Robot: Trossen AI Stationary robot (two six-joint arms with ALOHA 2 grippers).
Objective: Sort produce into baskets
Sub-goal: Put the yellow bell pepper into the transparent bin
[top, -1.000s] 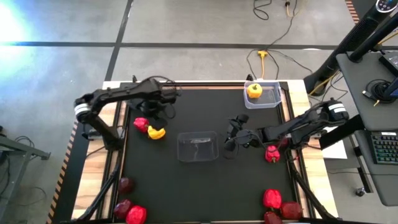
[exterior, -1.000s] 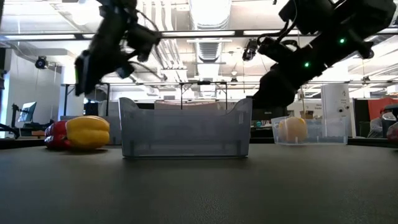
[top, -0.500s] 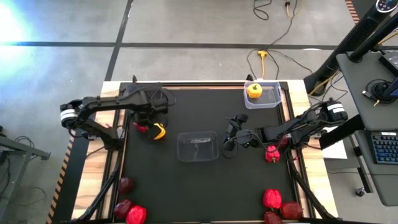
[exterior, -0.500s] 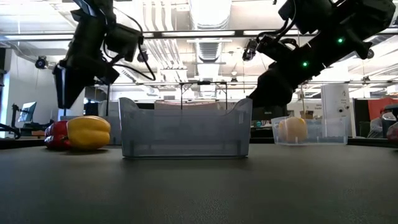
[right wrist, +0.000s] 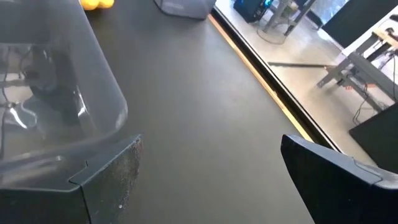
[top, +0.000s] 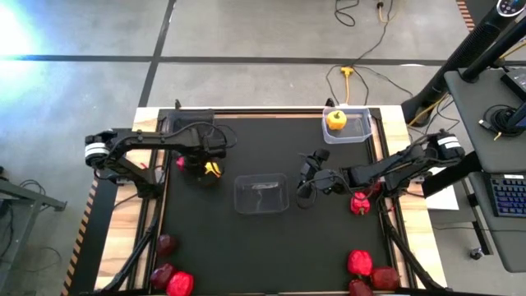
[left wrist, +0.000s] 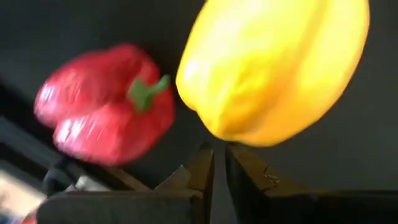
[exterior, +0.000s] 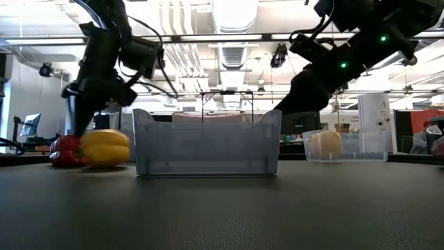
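Note:
A yellow bell pepper (top: 213, 170) and a red bell pepper (top: 180, 163) lie side by side on the black table at the left. My left gripper (left wrist: 219, 158) has come down on them from above, shut, with nothing between its fingers. A clear tub (top: 261, 193) stands mid-table. My right gripper (top: 306, 179) hovers open just to the right of it. A second clear tub (top: 358, 131) at the far right holds another yellow pepper (top: 336, 120). A dark tub (top: 189, 123) stands at the far left. My left gripper's shut fingertips (left wrist: 205, 155) rest against the yellow pepper's side (left wrist: 217, 134), on the side that faces the red pepper. The fingers point down, slanting from the table's far left. The pepper lies on the table.
Dark maroon fruits (top: 167, 244) and a red pepper (top: 181, 284) lie at the near left corner. More red produce (top: 359, 263) lies at the near right. One red piece (top: 359, 203) sits under my right arm. The near middle of the table is bare.
My left gripper has moved from beside the dark tub toward the near edge and down onto the two peppers, and its fingers have shut. The yellow pepper has slid slightly toward the table's right; the red one has stayed.

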